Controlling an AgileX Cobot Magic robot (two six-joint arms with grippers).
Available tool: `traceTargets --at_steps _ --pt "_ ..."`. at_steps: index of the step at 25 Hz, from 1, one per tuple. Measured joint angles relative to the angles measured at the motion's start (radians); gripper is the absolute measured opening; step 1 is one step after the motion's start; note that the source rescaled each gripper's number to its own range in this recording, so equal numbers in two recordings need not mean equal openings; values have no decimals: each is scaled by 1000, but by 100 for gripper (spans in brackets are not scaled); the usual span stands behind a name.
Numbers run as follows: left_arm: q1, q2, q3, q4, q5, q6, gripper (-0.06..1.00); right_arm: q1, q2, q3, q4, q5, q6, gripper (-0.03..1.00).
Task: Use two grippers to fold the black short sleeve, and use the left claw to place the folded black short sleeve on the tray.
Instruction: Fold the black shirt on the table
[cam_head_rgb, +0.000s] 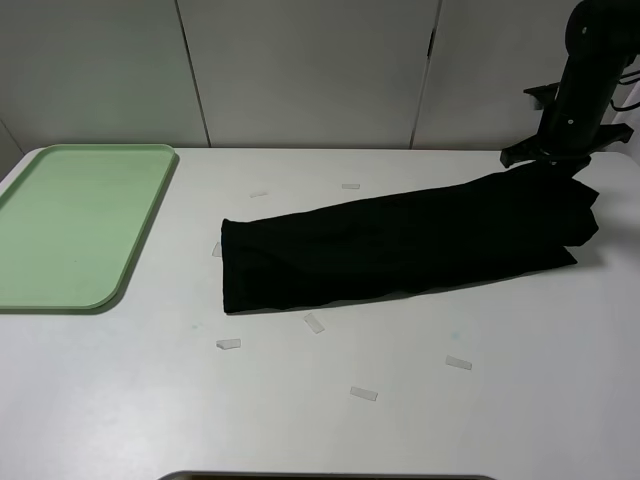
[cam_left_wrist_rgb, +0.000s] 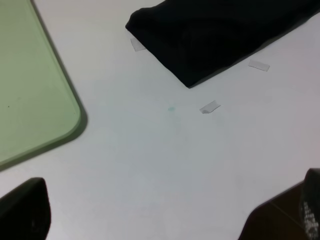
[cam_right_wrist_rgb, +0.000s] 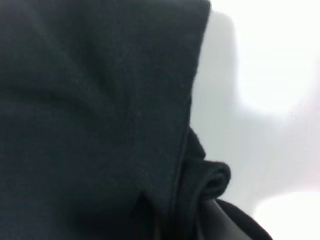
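The right tool (cam_head_rgb: 545, 158) is down at the far right of the counter (cam_head_rgb: 400, 430), below its upright black arm (cam_head_rgb: 585, 80). It looks closed to a narrow pinch. The jaws themselves are hard to make out against the dark cloth, but its wrist view is filled with the black shirt (cam_right_wrist_rgb: 90, 115), and a bunched roll of the fabric sits gathered right at the tool. It therefore appears to have hold of the shirt's far right edge. From that edge the shirt (cam_head_rgb: 400, 245) runs away as a long folded band, slanting down across the counter toward the middle left. Its right end is rumpled and doubled over just beside the tool, while its left end lies flat and squared off. The left tool (cam_left_wrist_rgb: 165, 212) hangs over bare counter with its fingertips (cam_left_wrist_rgb: 25, 212) spread wide apart and nothing between them. The shirt's left end (cam_left_wrist_rgb: 215, 35) lies ahead of it, clearly apart. The pale green tray (cam_head_rgb: 80, 225) rests at the counter's left side, well apart from the shirt, and its rounded corner (cam_left_wrist_rgb: 75, 120) is near the left tool. Small pale scraps of paper (cam_head_rgb: 314, 323) are scattered around the shirt, one of them touching its left end.
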Motion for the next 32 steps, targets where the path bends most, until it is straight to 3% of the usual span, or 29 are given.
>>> traceTargets --at_steps 4,10,21,23,24,27,28,32 --pt "0 0 0 0 0 0 100 43 -29 -3 10 74 75 6" --pt "0 0 0 -1 1 0 100 62 -36 -6 50 79 80 6" --pt "0 0 0 -1 1 0 100 -25 19 -6 86 54 65 6" --pt "0 0 0 -1 1 0 100 -41 23 -6 117 49 49 15" --pt "0 0 0 -1 1 0 100 -49 24 -6 136 39 24 27" --pt "0 0 0 -1 1 0 100 -59 24 -5 207 13 -66 77" --pt "0 0 0 -1 1 0 100 -62 24 -5 229 1 -80 87" --pt "0 0 0 -1 1 0 100 -69 24 -5 237 -68 -98 98"
